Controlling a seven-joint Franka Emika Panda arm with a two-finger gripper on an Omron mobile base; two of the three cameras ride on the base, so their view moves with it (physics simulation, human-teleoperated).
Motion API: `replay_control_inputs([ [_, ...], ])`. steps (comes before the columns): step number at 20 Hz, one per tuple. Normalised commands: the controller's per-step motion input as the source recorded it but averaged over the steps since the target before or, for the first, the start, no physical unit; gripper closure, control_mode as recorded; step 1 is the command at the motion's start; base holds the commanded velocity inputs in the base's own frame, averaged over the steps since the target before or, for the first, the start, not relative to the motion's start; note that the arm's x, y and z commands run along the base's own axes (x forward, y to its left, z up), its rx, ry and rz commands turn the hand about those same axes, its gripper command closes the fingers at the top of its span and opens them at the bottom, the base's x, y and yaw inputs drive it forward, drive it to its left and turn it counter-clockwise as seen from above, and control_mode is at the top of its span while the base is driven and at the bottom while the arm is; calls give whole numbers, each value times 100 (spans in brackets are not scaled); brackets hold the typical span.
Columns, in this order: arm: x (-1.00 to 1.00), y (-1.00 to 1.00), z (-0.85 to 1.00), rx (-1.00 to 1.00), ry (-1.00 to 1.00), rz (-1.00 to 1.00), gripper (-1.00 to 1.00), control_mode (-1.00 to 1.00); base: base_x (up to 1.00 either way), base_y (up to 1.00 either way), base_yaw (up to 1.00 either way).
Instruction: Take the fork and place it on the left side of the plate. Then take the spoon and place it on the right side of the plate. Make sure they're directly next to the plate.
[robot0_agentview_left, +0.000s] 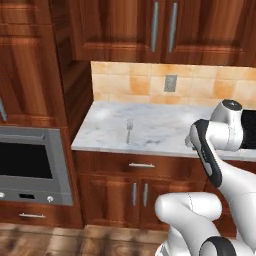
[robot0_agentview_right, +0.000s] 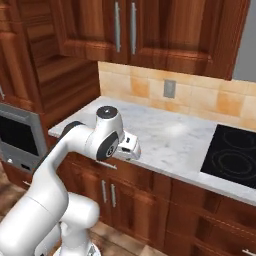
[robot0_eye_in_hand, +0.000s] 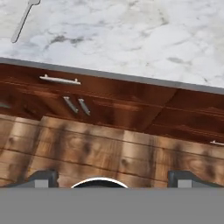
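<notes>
Far left of pincer (robot0_eye_in_hand: 112, 177): fork (robot0_agentview_left: 129, 131)

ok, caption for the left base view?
Fork lying alone on the marble counter, arm raised at right, oven at left.

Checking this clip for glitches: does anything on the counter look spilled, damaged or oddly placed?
Nothing stands out. The fork lies flat and alone on the marble counter, with no spill or damage. The end effector is held out over the floor in front of the cabinets, fingers apart.
</notes>
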Motion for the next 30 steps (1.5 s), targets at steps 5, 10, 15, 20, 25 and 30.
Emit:
replay_control_inputs([
  [5,0,0,0,0,0,0,-100,100,94,77,-14],
  [10,0,0,0,0,0,0,-100,100,74,66,-20],
  [15,0,0,0,0,0,0,-100,100,48,36,-19],
  [20,13,-1,-14,0,3,-3,-100,-100,23,0,-7],
  [25,36,-5,-46,0,9,-9,-100,-100,0,0,0],
  [30,47,1,-56,0,13,-12,-100,-100,0,0,0],
])
